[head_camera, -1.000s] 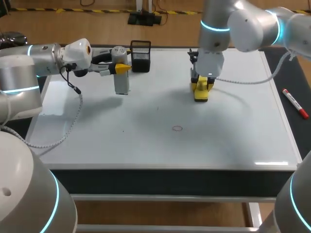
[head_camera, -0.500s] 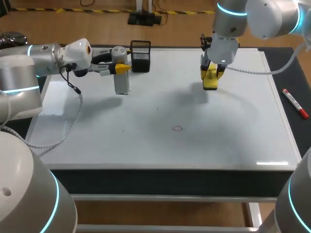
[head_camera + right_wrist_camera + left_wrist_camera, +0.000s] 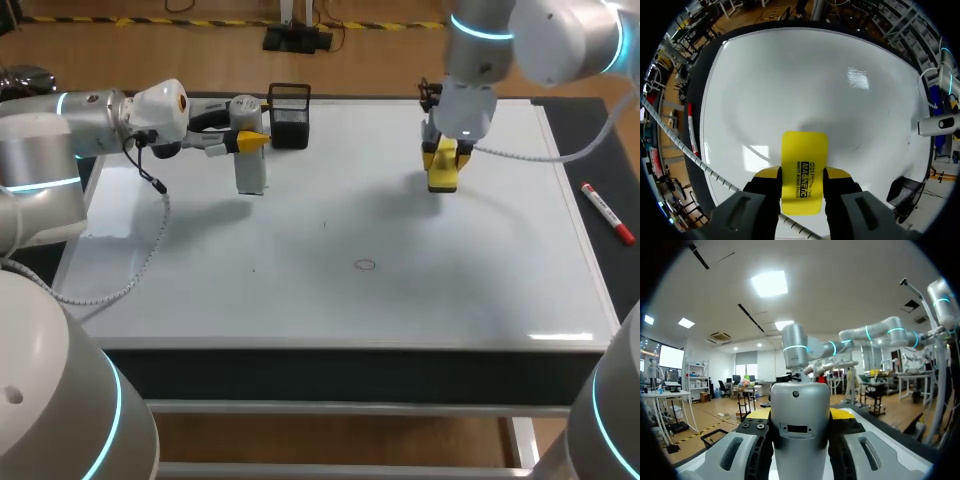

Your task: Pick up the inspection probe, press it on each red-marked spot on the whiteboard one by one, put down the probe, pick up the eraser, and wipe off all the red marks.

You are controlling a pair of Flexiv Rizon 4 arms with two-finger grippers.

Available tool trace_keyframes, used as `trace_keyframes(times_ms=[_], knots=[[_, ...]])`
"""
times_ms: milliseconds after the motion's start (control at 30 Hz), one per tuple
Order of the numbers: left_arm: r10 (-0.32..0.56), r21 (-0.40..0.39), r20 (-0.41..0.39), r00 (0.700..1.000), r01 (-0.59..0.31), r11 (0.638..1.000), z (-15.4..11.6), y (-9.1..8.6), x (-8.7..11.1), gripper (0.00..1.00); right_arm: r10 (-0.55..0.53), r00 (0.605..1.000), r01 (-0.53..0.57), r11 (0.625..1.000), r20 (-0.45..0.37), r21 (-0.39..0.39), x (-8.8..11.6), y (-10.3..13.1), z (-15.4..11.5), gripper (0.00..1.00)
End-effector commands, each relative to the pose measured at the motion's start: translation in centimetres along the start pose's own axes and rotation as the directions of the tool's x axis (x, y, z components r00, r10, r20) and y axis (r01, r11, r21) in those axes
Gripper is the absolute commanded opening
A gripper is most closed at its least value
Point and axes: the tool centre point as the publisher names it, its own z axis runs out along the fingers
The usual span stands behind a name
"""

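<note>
Across the bench lies the whiteboard, covering most of it. At 9 o'clock the left arm enters, and the left gripper pinches the probe from both sides; the probe is held upright at about 10 o'clock above the board. From 1 o'clock the right arm enters, the right gripper clamped on the yellow eraser, which is over the board at 1 o'clock. A black holder sits at 11 o'clock, just beside the probe. A red marker lies on the bench at 3 o'clock, off the board. A faint ring marks the board near its centre
</note>
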Motion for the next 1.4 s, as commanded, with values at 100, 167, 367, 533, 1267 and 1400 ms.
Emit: trace_keyframes(times_ms=[100, 167, 367, 533, 1267, 1400], knots=[[0.001, -0.001, 0.001, 1.0, -0.001, 1.0, 0.0, -0.2, 0.0, 0.0, 0.066, 0.998, -0.066, 0.998, 0.002, -0.002, 3.2, -0.9, -0.3, 0.0], [0.001, -0.001, 0.001, 1.0, -0.001, 1.0, 0.0, -0.2, 0.0, 0.0, 0.094, 0.996, -0.094, 0.996, 0.004, -0.002, 4.2, -1.0, -0.4, 0.0], [0.001, -0.001, 0.001, 1.0, -0.001, 1.0, 0.0, -0.2, 0.0, 0.0, 0.162, 0.987, -0.162, 0.987, 0.008, -0.005, 6.8, -1.0, -0.2, 0.0], [0.001, -0.001, 0.001, 1.0, -0.001, 1.0, 0.0, -0.2, 0.0, 0.0, 0.195, 0.981, -0.195, 0.981, 0.021, -0.012, 7.9, -0.6, -0.1, 0.0], [0.029, 0.037, -0.071, 0.997, -0.027, 0.999, 3.2, -0.5, 2.5, 0.0, 0.203, 0.979, -0.203, 0.979, 0.022, -0.009, 8.1, -0.5, -0.2, 0.0], [0.023, 0.061, -0.144, 0.989, -0.014, 0.998, 5.9, 0.0, 4.8, 0.0, 0.203, 0.979, -0.203, 0.979, 0.022, -0.009, 8.1, -0.5, -0.2, 0.0]])
